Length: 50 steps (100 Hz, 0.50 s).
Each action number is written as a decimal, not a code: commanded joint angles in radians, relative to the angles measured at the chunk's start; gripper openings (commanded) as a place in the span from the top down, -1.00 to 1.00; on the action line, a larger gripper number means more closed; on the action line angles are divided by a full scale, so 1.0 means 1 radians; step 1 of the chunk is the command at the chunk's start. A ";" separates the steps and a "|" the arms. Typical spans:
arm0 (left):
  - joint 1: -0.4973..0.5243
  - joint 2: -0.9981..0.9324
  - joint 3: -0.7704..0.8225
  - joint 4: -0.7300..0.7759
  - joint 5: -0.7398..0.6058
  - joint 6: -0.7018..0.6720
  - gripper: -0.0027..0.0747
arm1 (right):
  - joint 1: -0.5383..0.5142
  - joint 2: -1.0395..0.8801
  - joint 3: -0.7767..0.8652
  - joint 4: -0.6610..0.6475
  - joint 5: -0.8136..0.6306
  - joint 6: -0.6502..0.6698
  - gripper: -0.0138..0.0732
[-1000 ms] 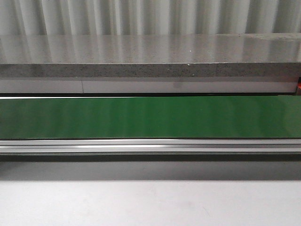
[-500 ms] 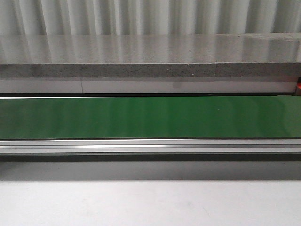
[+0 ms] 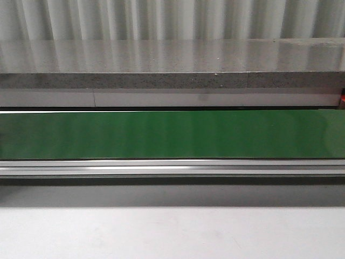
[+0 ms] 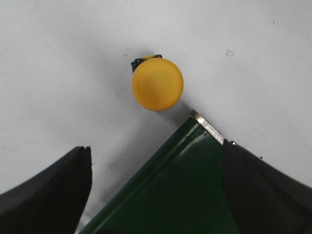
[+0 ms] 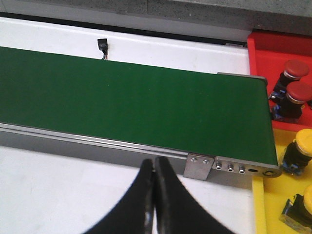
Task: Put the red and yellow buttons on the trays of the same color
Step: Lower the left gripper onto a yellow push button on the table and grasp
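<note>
The step in hand looks like picking up a yellow button (image 4: 157,84), which sits upright on the white table (image 4: 58,73) just beside the corner of the green belt (image 4: 180,190). The left claw (image 4: 156,187) hovers over it, released, fingers spread wide.

The right claw (image 5: 155,195) is clenched on nothing, near the belt's far end. There 2 red buttons (image 5: 292,83) rest on the red tray (image 5: 263,46) and 2 yellow ones on the yellow tray (image 5: 265,200).

Next, the left claw probably needs to centre on the button, descend and close; its height above is hard to judge.
</note>
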 commanded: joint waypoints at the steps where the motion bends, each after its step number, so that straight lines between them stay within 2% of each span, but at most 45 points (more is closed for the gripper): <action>1: 0.004 -0.028 -0.035 -0.023 -0.022 -0.042 -0.43 | -0.001 0.008 -0.026 0.001 -0.075 -0.010 0.82; 17: 0.014 0.015 -0.035 -0.021 -0.051 -0.121 -0.40 | -0.001 0.008 -0.026 0.001 -0.075 -0.010 0.82; 50: 0.051 0.121 -0.037 -0.065 -0.158 -0.135 -0.39 | -0.001 0.008 -0.026 0.001 -0.075 -0.010 0.82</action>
